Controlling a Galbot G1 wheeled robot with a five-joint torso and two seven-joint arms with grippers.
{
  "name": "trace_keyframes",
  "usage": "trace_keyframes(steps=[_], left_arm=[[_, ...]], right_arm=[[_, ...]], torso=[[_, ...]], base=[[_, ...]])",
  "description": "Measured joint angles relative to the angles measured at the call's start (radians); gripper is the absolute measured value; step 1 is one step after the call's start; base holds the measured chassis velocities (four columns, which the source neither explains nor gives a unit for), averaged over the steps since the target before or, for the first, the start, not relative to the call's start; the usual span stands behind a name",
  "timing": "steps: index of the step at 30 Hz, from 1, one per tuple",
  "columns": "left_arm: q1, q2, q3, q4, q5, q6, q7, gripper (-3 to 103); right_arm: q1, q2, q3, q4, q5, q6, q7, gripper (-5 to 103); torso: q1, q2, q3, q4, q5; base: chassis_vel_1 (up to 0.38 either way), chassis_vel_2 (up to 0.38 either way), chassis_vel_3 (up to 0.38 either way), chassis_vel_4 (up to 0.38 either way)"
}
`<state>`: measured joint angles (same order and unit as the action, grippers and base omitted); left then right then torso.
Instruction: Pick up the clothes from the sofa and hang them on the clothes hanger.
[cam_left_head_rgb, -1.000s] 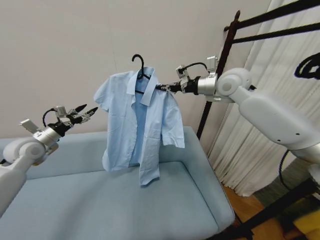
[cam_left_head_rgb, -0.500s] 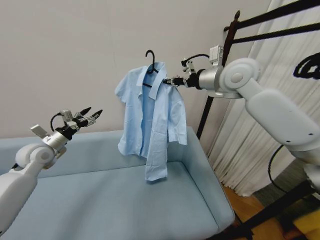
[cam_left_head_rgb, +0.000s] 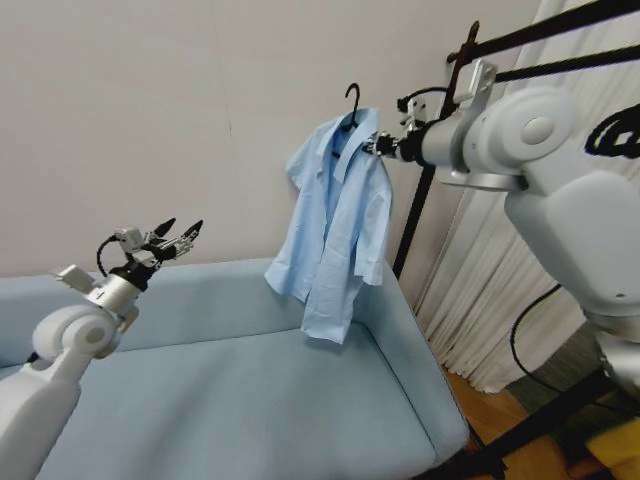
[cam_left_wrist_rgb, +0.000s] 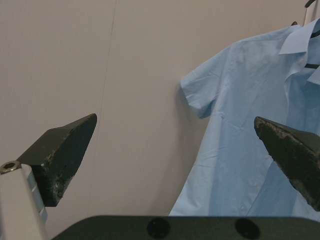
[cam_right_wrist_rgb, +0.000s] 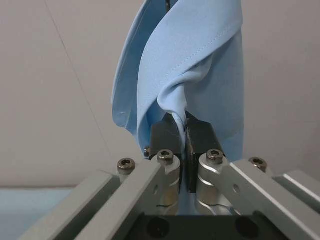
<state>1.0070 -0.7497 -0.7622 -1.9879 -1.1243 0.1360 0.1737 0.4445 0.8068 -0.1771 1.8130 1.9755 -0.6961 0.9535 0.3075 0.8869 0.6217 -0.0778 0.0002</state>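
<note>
My right gripper (cam_right_wrist_rgb: 186, 131): brushed metal links, matt black jaws; light-blue cloth shirt (cam_left_head_rgb: 340, 215) smooth, thin; pale-blue sofa (cam_left_head_rgb: 220, 400) upholstery matt.

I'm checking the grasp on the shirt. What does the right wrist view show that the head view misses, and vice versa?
Right wrist: the right end effector shut on a pinched fold of the shirt. Head: the hanger hook, the rack, and the left end effector open above the sofa. Shared: the shirt and the wall.

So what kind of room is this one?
Probably a living-room setup: pale blue sofa against a plain wall, black clothes rack beside white curtains, right gripper holding a shirt near it.
</note>
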Motion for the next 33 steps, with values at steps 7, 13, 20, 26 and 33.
trace_keyframes(steps=[7, 13, 20, 26, 33], left_arm=[[0.064, -0.033, -0.036, -0.018, 0.015, -0.001, -0.015, 100], [0.084, -0.041, -0.048, -0.028, 0.015, -0.002, -0.018, 100], [0.103, -0.051, -0.057, -0.026, 0.012, -0.009, -0.011, 100], [0.095, -0.073, -0.035, -0.014, 0.022, -0.019, 0.000, 100], [0.099, -0.092, -0.022, -0.017, 0.034, -0.021, 0.006, 100]], right_arm=[[0.127, 0.007, -0.040, -0.039, 0.175, 0.089, 0.146, 2], [0.240, -0.010, -0.154, -0.088, 0.233, 0.157, 0.254, 2], [0.340, 0.006, -0.273, -0.130, 0.201, 0.260, 0.368, 2], [0.437, 0.053, -0.390, -0.231, 0.098, 0.306, 0.392, 2], [0.477, 0.073, -0.492, -0.357, -0.005, 0.291, 0.371, 2]], torso=[[0.000, 0.000, 0.000, 0.0000, -0.0003], [0.000, 0.000, 0.000, -0.0003, 0.0001], [0.000, 0.000, 0.000, -0.0001, -0.0001], [0.000, 0.000, 0.000, 0.0001, -0.0007], [0.000, 0.000, 0.000, -0.0004, 0.0001]], base=[[0.000, 0.000, 0.000, 0.000], [0.000, 0.000, 0.000, 0.000], [0.000, 0.000, 0.000, 0.000], [0.000, 0.000, 0.000, 0.000], [0.000, 0.000, 0.000, 0.000]])
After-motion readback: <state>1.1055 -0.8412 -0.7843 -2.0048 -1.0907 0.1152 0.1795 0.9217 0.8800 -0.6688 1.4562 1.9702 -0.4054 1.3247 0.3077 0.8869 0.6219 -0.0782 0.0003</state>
